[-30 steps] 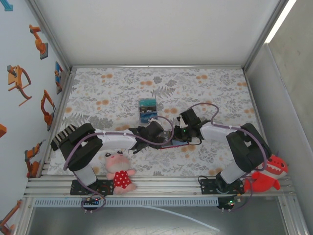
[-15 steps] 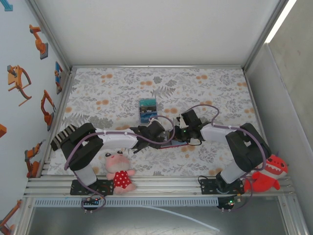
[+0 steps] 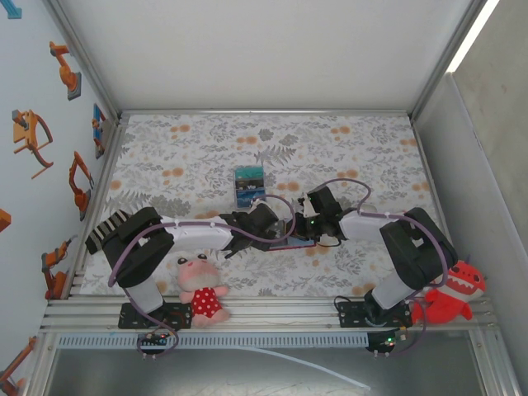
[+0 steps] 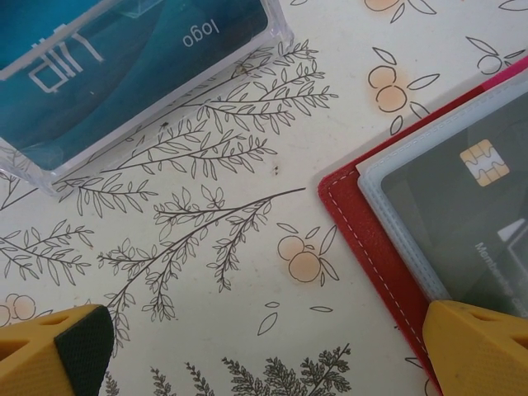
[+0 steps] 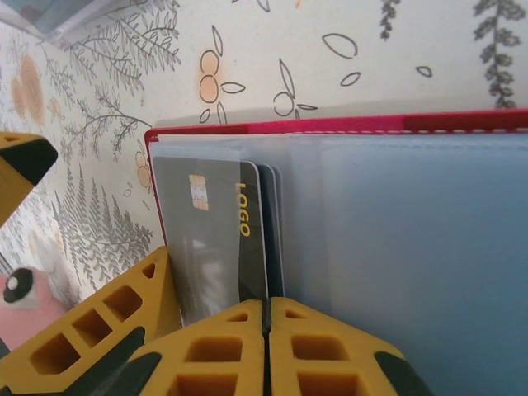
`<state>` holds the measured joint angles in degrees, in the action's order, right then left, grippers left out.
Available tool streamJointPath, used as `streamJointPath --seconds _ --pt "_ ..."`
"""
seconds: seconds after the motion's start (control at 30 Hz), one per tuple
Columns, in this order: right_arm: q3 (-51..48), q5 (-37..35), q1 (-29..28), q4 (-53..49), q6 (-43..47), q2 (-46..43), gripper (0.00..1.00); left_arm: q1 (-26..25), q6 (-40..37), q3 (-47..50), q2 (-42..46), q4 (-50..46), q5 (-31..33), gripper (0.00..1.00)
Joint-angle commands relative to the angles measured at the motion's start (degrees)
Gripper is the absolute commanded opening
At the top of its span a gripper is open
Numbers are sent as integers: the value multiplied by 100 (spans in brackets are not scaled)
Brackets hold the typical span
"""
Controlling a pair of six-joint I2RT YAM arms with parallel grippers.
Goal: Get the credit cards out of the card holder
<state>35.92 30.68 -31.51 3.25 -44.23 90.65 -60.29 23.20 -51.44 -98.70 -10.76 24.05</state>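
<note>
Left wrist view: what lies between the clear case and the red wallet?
Only bare leaf-printed table cover between the clear case and the red wallet, seen in the left wrist view.

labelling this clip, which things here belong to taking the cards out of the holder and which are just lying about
Job in hand:
red card holder
dark chip card in its sleeve
teal card in a clear case

Lying about:
pink plush toy in a red dress
red plush monster
robot wall stickers
</note>
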Motion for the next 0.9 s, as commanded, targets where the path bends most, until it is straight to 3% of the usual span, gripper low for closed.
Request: streamJointPath --seconds 0.0,0.87 --pt "-90 75 30 159 -25 7 2 -25 59 -59 -36 -346 81 97" --pt "196 -667 136 -973 527 -501 0 -17 -77 -23 100 -282 300 97"
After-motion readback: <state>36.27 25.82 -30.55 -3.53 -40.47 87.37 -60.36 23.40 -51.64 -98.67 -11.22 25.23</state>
